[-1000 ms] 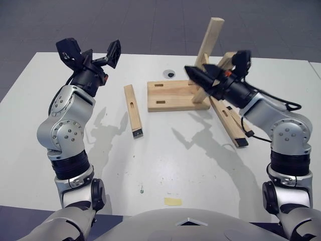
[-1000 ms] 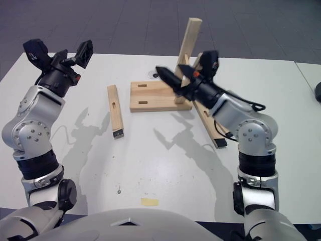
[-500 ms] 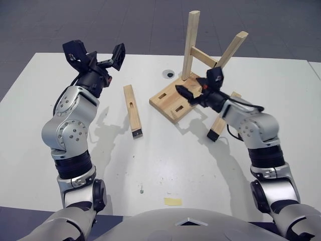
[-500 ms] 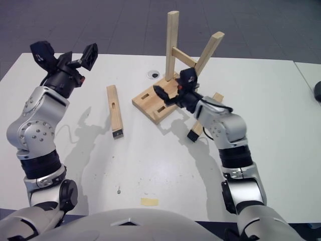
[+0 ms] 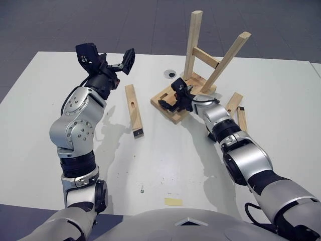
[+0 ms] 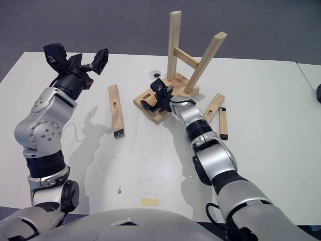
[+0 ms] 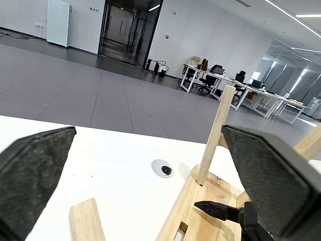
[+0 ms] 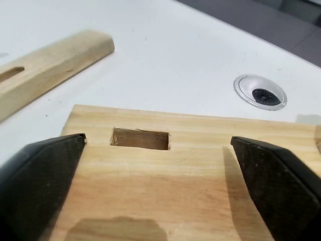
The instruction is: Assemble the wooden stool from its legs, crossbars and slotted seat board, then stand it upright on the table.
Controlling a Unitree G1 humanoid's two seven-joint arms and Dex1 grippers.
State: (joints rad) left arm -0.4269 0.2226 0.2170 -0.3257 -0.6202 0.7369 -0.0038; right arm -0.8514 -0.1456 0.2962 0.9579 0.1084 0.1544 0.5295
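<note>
Seat board (image 8: 165,186), one in number, lies flat on the white table (image 5: 165,160), a little above and right of centre in the left eye view and turned corner-on. Two legs stand in it: an upright leg (image 5: 193,45) and a leaning leg (image 5: 228,57) that tips toward the upper right, with one crossbar (image 5: 205,56) joining them. One empty slot (image 8: 140,139) shows in the board's top face.

The right end effector (image 5: 170,94) sits at the board's left corner with its fingers (image 8: 35,186) spread wide over the wood, gripping nothing. Whether they touch the board cannot be told.

Three loose pieces lie flat. One loose leg (image 5: 133,109), with a slot in it, is left of the board, with a strip of bare table between them. Two sticks are to the board's right: an angled stick (image 6: 214,106) and, just beside it, a dark-tipped stick (image 6: 222,123).

The left end effector (image 5: 108,56) hangs in the upper left of the frame, above the table and well apart from every piece, its fingers (image 7: 30,170) held wide apart and empty.

The board sits nearer the table's far edge than the near one. A round grommet (image 5: 169,74) lies just behind it, and a yellow scrap (image 5: 173,201) lies near the bottom edge.
</note>
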